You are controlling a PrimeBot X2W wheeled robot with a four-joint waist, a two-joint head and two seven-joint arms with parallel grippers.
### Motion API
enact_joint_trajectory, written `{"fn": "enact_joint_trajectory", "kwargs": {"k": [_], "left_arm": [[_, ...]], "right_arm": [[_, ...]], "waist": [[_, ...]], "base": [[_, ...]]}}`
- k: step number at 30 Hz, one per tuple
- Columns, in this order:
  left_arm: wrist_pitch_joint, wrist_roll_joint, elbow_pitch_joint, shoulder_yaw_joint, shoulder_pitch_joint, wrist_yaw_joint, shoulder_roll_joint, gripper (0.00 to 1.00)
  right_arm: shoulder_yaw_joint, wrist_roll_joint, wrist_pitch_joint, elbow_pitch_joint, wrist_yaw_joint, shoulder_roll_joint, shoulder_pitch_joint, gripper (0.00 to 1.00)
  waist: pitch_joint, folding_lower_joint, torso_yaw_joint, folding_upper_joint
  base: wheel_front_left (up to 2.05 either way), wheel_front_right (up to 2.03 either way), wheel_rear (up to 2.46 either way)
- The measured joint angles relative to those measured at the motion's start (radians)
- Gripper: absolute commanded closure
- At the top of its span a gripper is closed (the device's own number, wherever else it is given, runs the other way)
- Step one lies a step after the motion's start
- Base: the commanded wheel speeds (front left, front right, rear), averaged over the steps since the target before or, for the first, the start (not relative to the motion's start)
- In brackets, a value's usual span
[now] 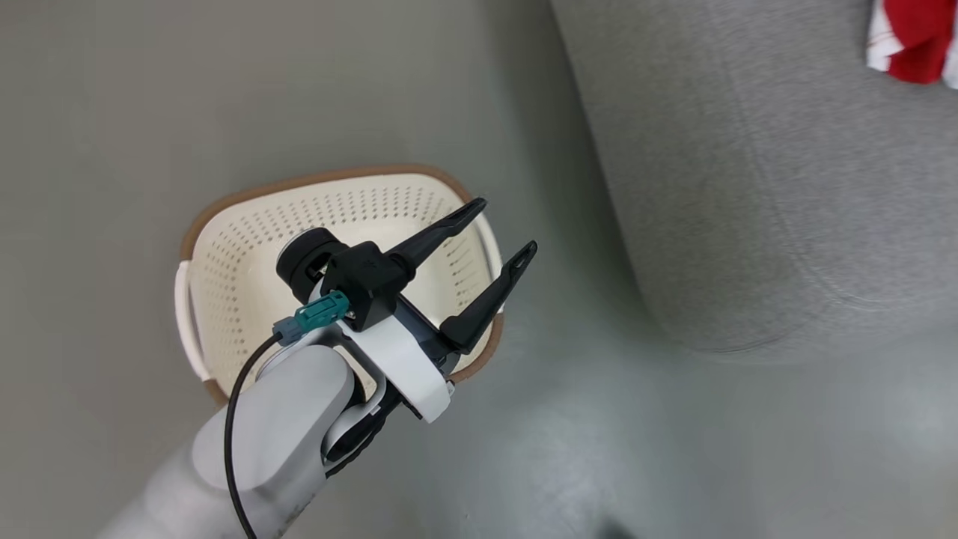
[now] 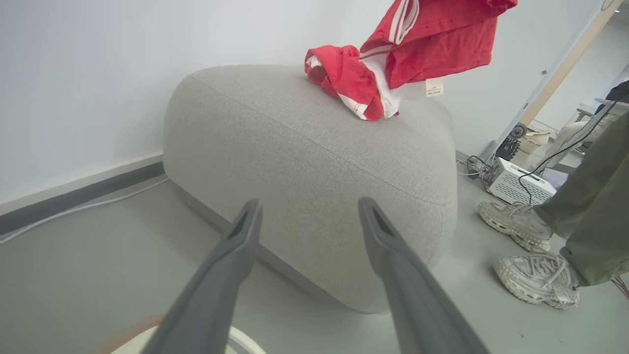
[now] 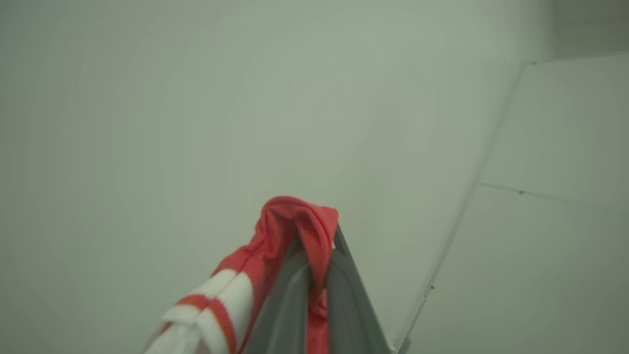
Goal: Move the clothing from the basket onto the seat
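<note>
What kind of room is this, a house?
Probably a test lab set up like a living room: a big grey fabric couch and a cream perforated plastic laundry basket stand on bare grey floor, with a white electronics box and loose cables nearby.

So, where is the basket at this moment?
In the head view the basket stands on the floor at left of centre, under the open left gripper and left of the couch.

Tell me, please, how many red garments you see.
1. One red-and-white garment lies partly on the grey fabric couch; its upper part hangs above the couch, pinched in the right gripper. The left gripper hides part of the cream basket.
</note>
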Motion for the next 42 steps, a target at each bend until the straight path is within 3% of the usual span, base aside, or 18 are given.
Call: {"fn": "enact_joint_trajectory", "kwargs": {"k": [6,11,17,21,24,32,33,34,35,36,37,42], "left_arm": [[0.000,-0.001,-0.005,-0.030,-0.016,0.000,0.000,0.00],[0.000,-0.002,-0.006,-0.034,-0.019,0.000,0.000,0.00],[0.000,-0.002,-0.007,-0.028,-0.019,0.000,0.000,0.00],[0.000,-0.001,-0.011,-0.025,-0.019,0.000,-0.002,0.00],[0.000,-0.001,-0.013,-0.023,-0.019,0.000,-0.008,0.00],[0.000,0.003,-0.030,0.001,-0.020,0.000,-0.028,0.00],[0.000,0.005,-0.031,0.005,-0.020,0.000,-0.033,0.00],[0.000,0.008,-0.032,0.007,-0.020,0.000,-0.038,0.00],[0.000,0.009,-0.035,0.009,-0.020,0.000,-0.043,0.00],[0.000,0.009,-0.038,0.012,-0.020,0.000,-0.046,0.00],[0.000,0.009,-0.040,0.015,-0.019,0.000,-0.049,0.00],[0.000,0.009,-0.050,0.019,-0.016,0.000,-0.056,0.00]], "right_arm": [[-0.115,-0.156,0.033,0.019,0.000,-0.032,-0.134,1.00],[-0.243,-0.281,0.051,-0.001,0.000,-0.022,-0.213,1.00],[-0.359,-0.418,0.134,-0.016,0.000,0.106,-0.192,1.00],[-0.389,-0.430,0.185,0.036,0.000,0.173,-0.133,1.00],[-0.388,-0.417,0.181,0.094,0.000,0.182,-0.095,1.00],[-0.393,-0.344,0.057,0.264,0.000,0.181,0.060,1.00],[-0.392,-0.339,0.044,0.275,0.000,0.179,0.079,0.91],[-0.391,-0.325,0.031,0.287,0.000,0.179,0.095,0.64],[-0.386,-0.311,0.023,0.298,0.000,0.178,0.110,0.52],[-0.380,-0.299,0.016,0.302,0.000,0.178,0.127,0.20],[-0.373,-0.284,0.012,0.306,0.000,0.178,0.141,0.00],[-0.293,-0.205,0.007,0.312,0.000,0.178,0.200,0.00]], "waist": [[0.073,0.0000,0.072,0.0000],[0.127,0.0000,0.129,0.0000],[0.184,0.0000,0.174,-0.0001],[0.205,0.0000,0.189,0.0000],[0.208,0.0000,0.196,0.0000],[0.174,0.0000,0.206,-0.0001],[0.165,0.0000,0.207,0.0000],[0.156,0.0000,0.208,0.0000],[0.146,0.0000,0.210,0.0000],[0.135,0.0000,0.211,0.0000],[0.124,0.0000,0.212,-0.0001],[0.058,0.0000,0.217,-0.0001]], "base": [[0.00,0.00,0.00],[0.00,0.00,0.00],[0.00,0.00,0.00],[0.00,0.00,0.00],[0.00,0.00,0.00],[0.00,0.00,0.00],[0.00,0.00,0.00],[0.00,0.00,0.00],[0.00,0.00,0.00],[0.00,0.00,0.00],[0.00,0.00,0.00],[0.00,0.00,0.00]]}}
